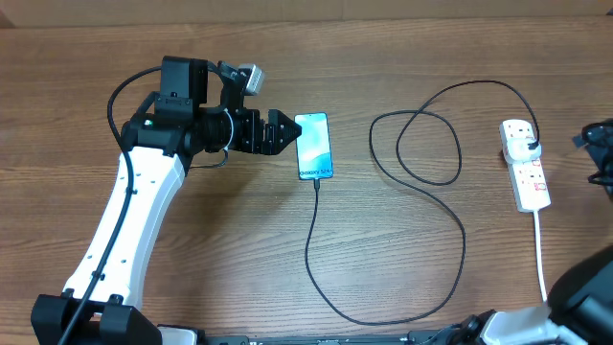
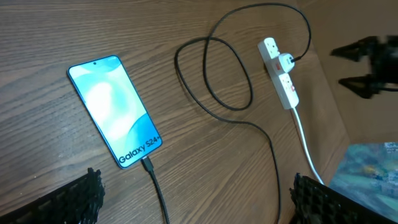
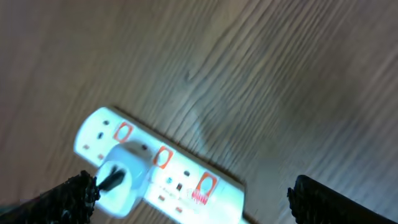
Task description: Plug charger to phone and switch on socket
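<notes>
The wooden bench (image 1: 383,57) carried everything. The white left arm (image 1: 134,211) reached over it from the near left corner. The charger (image 1: 464,240) lay in one long black run. It left the phone's near end, swept toward the near edge, curved right, rose into a loose crossed loop in the middle and arced over to the socket.

The socket (image 1: 525,165) lay at the far right. Its long axis ran near-to-far, and its thick white cord (image 1: 541,249) trailed from the near end. Whether its red-marked switches were on could not be told.

The phone (image 1: 313,146) lay flat at centre, screen up and lit blue. Its long axis was roughly parallel to the socket, and its text end pointed toward the near edge.

The left hand (image 1: 283,130) was just left of the phone, with its fingers spread wide and holding nothing. The right hand (image 2: 351,67) was just right of the socket, also spread wide and empty.

The white plug (image 1: 525,146) sat in the socket near its far end. The black connector (image 2: 147,164) sat in the phone's near end.
</notes>
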